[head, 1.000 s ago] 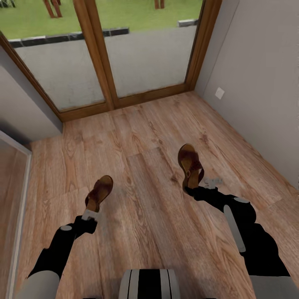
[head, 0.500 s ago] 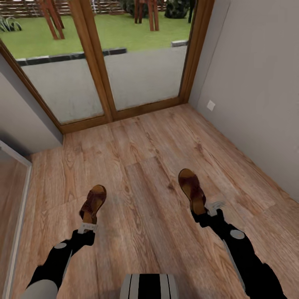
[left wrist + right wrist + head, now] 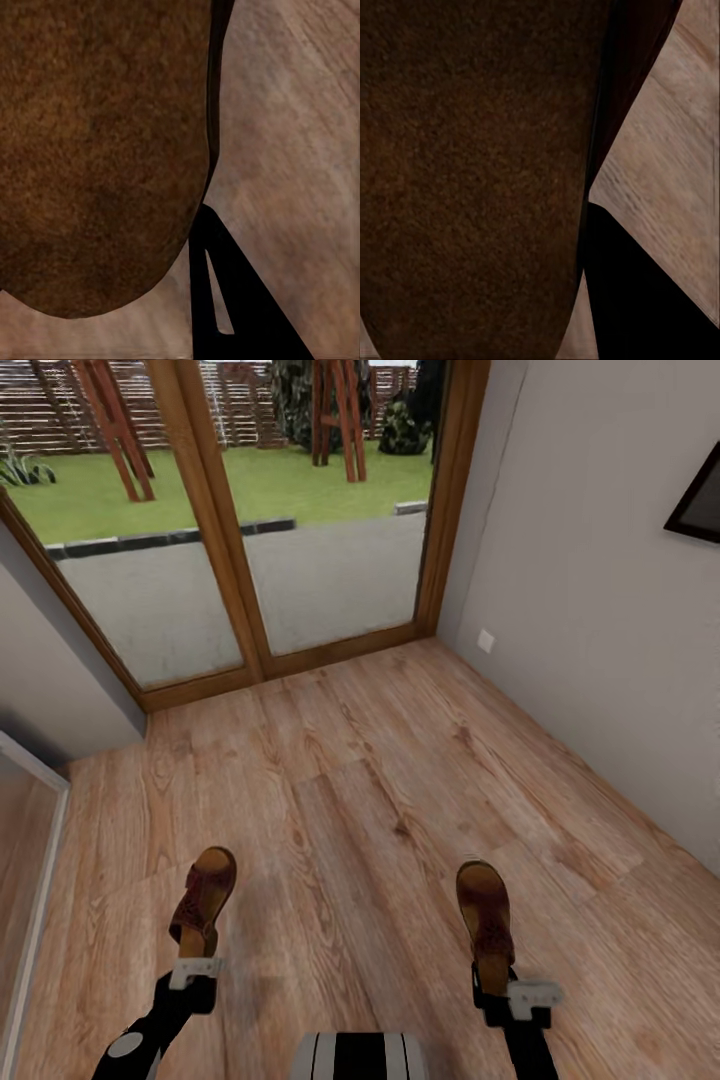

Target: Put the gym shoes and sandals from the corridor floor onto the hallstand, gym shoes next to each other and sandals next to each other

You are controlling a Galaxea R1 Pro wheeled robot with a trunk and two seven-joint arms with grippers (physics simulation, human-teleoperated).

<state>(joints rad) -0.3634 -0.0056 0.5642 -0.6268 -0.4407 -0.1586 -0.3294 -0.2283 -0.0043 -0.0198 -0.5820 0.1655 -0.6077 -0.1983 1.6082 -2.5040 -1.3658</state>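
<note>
Two brown leather sandals are held low over the wood-plank corridor floor. My left gripper is shut on the heel of the left sandal, whose toe points toward the glass doors. My right gripper is shut on the heel of the right sandal. In the left wrist view the sandal's brown surface lies beside a black finger. In the right wrist view the sandal sits against a black finger. The gym shoes and the hallstand are out of view.
Wood-framed glass doors close the corridor ahead, with paving and a garden beyond. A grey wall with a socket runs along the right. A framed panel stands at the left. My trunk shows at the bottom.
The camera has tilted up, showing more garden and wall. Both grippers, each still shut on its sandal, have drawn back over the floor toward my trunk.
</note>
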